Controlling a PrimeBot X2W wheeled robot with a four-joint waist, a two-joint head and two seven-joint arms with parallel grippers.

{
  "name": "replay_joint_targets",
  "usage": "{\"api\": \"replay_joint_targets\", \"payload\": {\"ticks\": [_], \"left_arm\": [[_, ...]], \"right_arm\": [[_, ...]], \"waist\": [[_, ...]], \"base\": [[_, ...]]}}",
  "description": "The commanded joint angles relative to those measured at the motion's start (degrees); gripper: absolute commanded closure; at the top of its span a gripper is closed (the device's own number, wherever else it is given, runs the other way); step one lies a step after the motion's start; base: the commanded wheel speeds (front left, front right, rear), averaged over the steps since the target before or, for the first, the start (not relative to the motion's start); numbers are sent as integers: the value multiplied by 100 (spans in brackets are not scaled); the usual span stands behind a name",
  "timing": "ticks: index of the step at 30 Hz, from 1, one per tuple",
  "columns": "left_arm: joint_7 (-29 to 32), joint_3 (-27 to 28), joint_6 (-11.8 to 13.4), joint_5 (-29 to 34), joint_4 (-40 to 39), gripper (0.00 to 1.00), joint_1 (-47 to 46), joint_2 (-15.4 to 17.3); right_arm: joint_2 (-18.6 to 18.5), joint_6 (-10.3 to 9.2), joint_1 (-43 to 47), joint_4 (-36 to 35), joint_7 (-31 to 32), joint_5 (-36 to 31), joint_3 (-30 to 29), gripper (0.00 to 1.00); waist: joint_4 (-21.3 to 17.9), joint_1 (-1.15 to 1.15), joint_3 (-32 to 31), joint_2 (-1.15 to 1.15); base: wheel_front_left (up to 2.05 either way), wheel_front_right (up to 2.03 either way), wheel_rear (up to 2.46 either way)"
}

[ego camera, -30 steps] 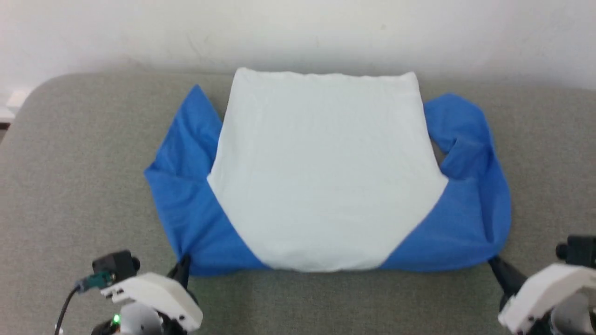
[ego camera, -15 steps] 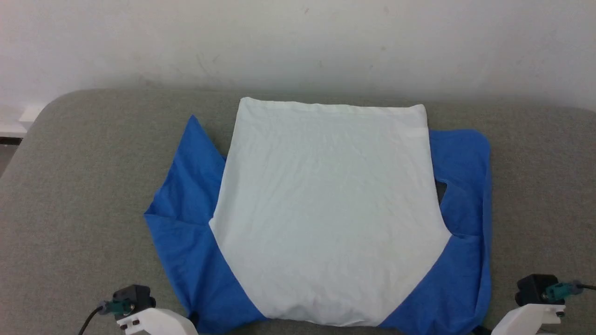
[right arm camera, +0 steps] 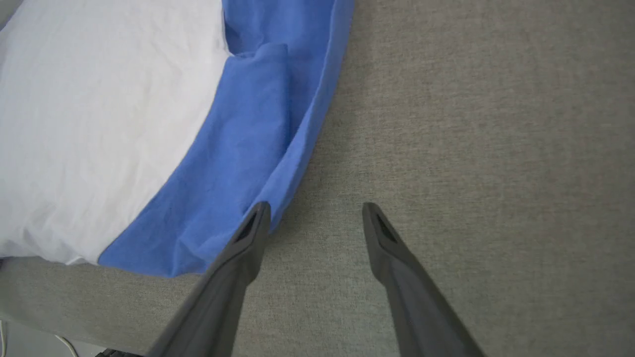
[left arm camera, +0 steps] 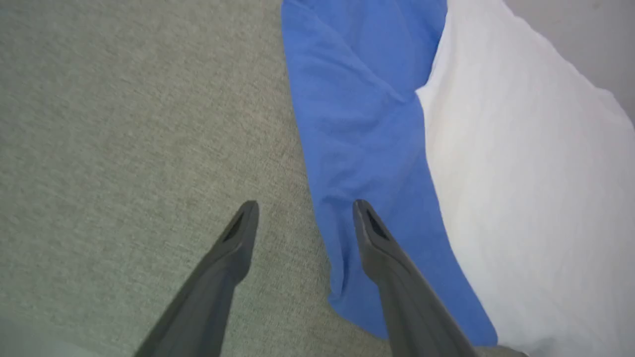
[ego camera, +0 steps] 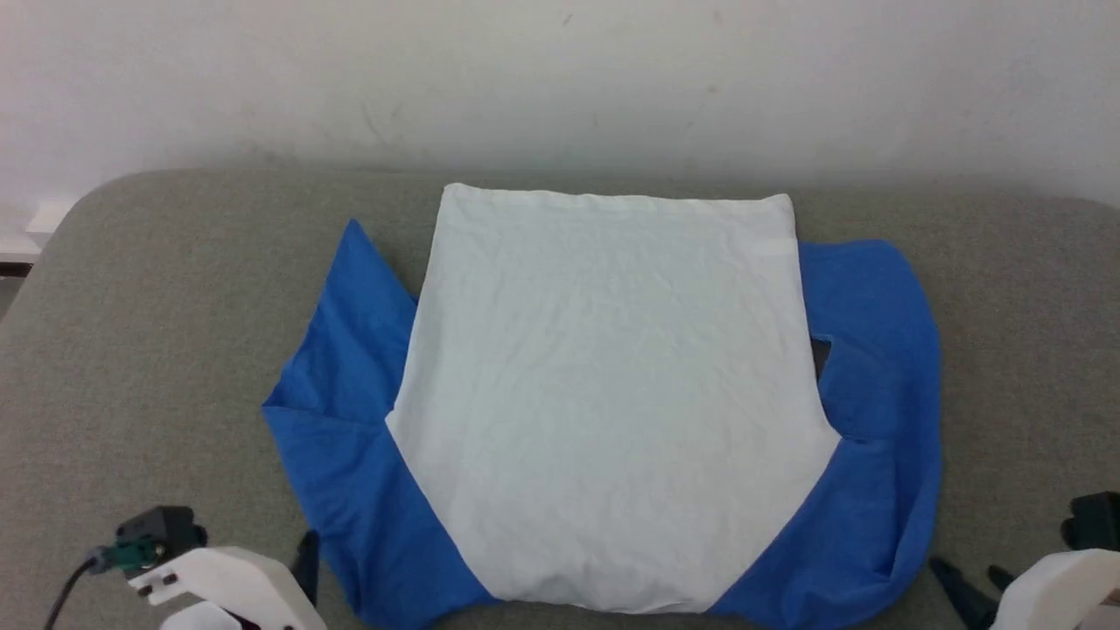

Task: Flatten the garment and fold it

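Garment place: the garment (ego camera: pixel 604 394) lies spread on the grey padded surface (ego camera: pixel 175 306), white body upward, straight hem on the far side, narrow end close to the near rim
Sleeves: the left sleeve (ego camera: pixel 337 394) and the right sleeve (ego camera: pixel 884 367) lie beside the body, both creased and partly doubled over, so I judge that the flattening is not finished
Left gripper: the left gripper (left arm camera: pixel 303 208) stands with its fingers spread and nothing between them, one tip over the blue cloth, the other over bare surface
Right gripper: the right gripper (right arm camera: pixel 316 208) is also spread and empty, one tip just at the blue border, the other over bare surface
Risk, layers: the cloth looks thin and the sleeves are doubled, so a pinch may take only the top layer, or too many, and the fold would then come out crooked
Risk, dragging: a fingertip that pushes the border before it closes could bunch the sleeve and wrinkle the white body
Risk, uneven pull: if the two sides lift at different heights, the body may twist
Risk, rim: the near end lies close to the rim, so a pull toward the robot could slide it off
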Motion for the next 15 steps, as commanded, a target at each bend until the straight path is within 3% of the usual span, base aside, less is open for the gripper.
{"api": "replay_joint_targets", "payload": {"ticks": [1, 4, 6, 10, 15], "left_arm": [[36, 72, 79, 34, -148, 0, 82, 108], [-200, 309, 212, 150, -583, 0, 68, 232], [-701, 485, 218, 303, -818, 0, -46, 246], [-1908, 468, -177, 659, -937, 0, -319, 240], [-3377, 308, -687, 1028, -567, 0, -596, 170]], "right_arm": [[16, -5, -1, -138, 48, 60, -116, 0], [17, -5, -82, -485, 82, 149, -494, 0], [17, -5, -262, -604, -2, 233, -767, 0], [17, -5, -955, -509, -391, 174, -1164, 0], [18, -5, -2122, 137, -681, -310, -1122, 0]], "waist": [[-18, 0, 4, 0], [-21, 0, 46, 0], [-27, 0, 90, 0], [-49, 0, 231, 0], [-106, 0, 516, 0]], "base": [[0, 0, 0], [0, 0, 0], [0, 0, 0], [0, 0, 0], [0, 0, 0]]}}
